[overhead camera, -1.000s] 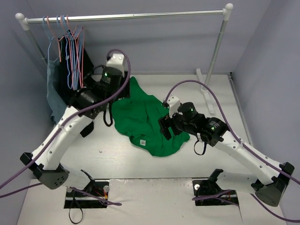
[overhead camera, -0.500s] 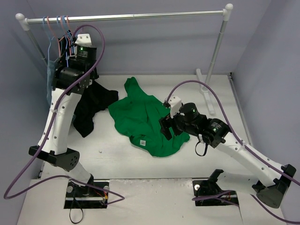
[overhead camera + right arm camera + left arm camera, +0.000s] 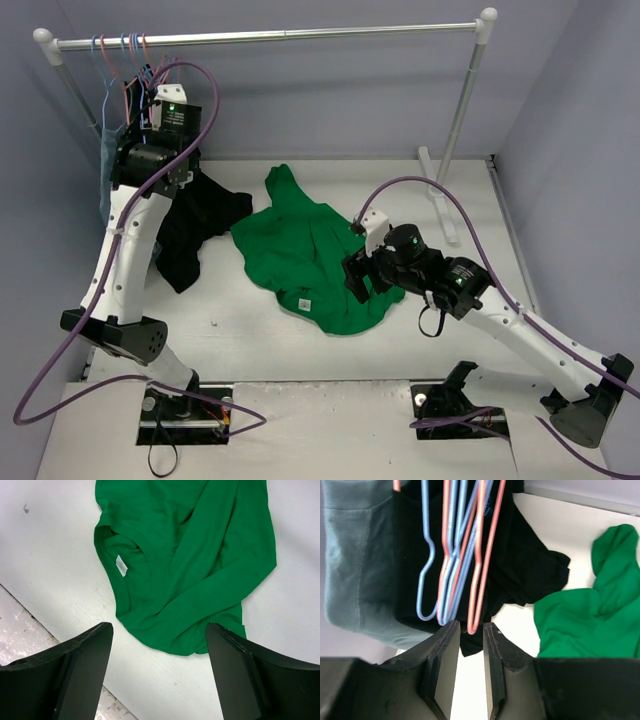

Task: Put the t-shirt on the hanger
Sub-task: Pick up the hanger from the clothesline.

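Observation:
The green t-shirt (image 3: 300,250) lies crumpled on the table, its white neck label (image 3: 121,565) facing up near the front edge. It also shows in the left wrist view (image 3: 590,615). The pink hanger (image 3: 482,555) hangs on the rail among blue ones. My left gripper (image 3: 152,92) is raised to the hangers. Its jaws stand narrowly apart, and the pink hanger's bottom corner sits right at the fingertips (image 3: 451,628). My right gripper (image 3: 355,280) is wide open and empty, hovering over the shirt's near right edge (image 3: 190,555).
A metal rail (image 3: 300,35) spans the back on two posts. Blue wire hangers (image 3: 427,555), a grey-blue garment (image 3: 355,555) and a black garment (image 3: 200,215) hang at its left end, the black one trailing onto the table. Purple walls close in left and right.
My left arm has swung from beside the shirt up to the hangers at the rail's left end, then edged closer. My right gripper has shifted slightly over the shirt.

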Tool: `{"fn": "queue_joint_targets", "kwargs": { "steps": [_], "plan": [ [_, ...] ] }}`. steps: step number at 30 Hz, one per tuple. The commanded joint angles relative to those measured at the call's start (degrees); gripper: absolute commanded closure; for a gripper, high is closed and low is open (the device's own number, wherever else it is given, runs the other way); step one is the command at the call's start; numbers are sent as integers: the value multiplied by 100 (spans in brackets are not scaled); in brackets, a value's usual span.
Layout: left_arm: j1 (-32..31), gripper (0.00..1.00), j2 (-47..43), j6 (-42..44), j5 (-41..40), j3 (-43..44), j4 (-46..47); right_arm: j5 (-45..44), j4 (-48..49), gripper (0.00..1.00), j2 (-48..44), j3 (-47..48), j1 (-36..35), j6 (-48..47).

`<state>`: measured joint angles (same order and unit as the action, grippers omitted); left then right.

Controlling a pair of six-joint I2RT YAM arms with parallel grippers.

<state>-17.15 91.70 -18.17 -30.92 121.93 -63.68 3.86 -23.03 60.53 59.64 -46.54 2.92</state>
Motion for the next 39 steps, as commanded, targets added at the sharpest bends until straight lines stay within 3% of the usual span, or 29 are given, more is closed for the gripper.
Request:
{"fn": "queue_joint_targets", "kwargs": {
  "steps": [1,10,39],
  "plan": [
    [159,74,-214,60,-29,33,119,-17,246,24,-68,30,5,25],
    [580,74,-100,42,586,-125,268,1,290,23,-24,-31,5,51],
    [924,73,410,270,1175,-99,901,62,562,23,529,74,14,-186]
  ]
}}
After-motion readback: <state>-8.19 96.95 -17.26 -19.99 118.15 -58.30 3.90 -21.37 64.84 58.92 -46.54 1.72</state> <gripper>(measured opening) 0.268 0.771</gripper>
